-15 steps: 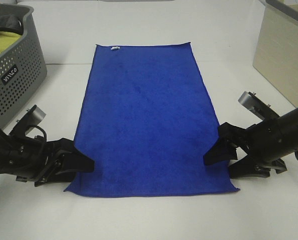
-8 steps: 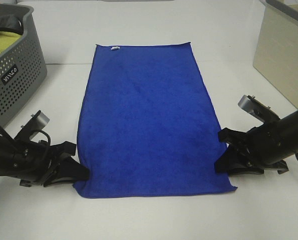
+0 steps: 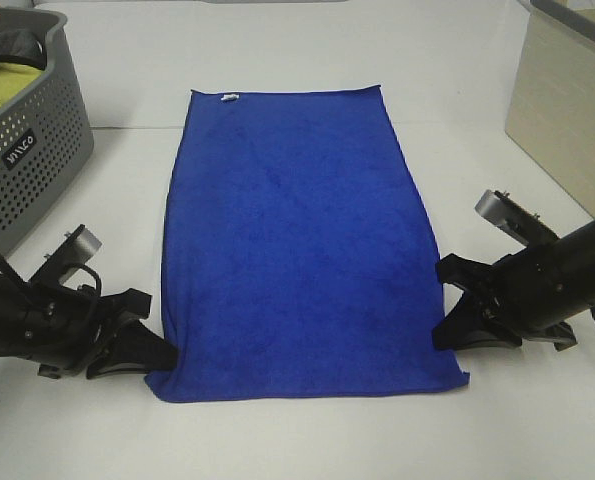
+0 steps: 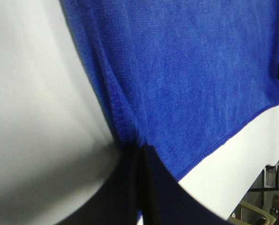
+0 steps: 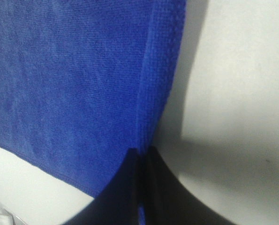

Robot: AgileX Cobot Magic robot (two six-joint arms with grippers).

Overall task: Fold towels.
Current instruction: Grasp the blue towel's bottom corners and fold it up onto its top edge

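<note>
A royal-blue towel (image 3: 297, 240) lies flat and lengthwise on the white table, with a small white tag (image 3: 229, 97) at its far short edge. My left gripper (image 3: 159, 350) is shut on the towel's left long edge near the near-left corner; the left wrist view shows the hem (image 4: 123, 126) pinched between the closed black fingers (image 4: 153, 187). My right gripper (image 3: 447, 330) is shut on the right long edge near the near-right corner; the right wrist view shows the hem (image 5: 153, 108) running into the closed fingers (image 5: 130, 183).
A grey perforated basket (image 3: 27, 160) with a yellow-green cloth (image 3: 2, 85) stands at the far left. A beige box (image 3: 567, 100) stands at the far right. White table (image 3: 297, 440) surrounds the towel.
Both grippers have closed on the towel's long edges near the near corners. The near corners have drawn inward, so the near edge is narrower than before.
</note>
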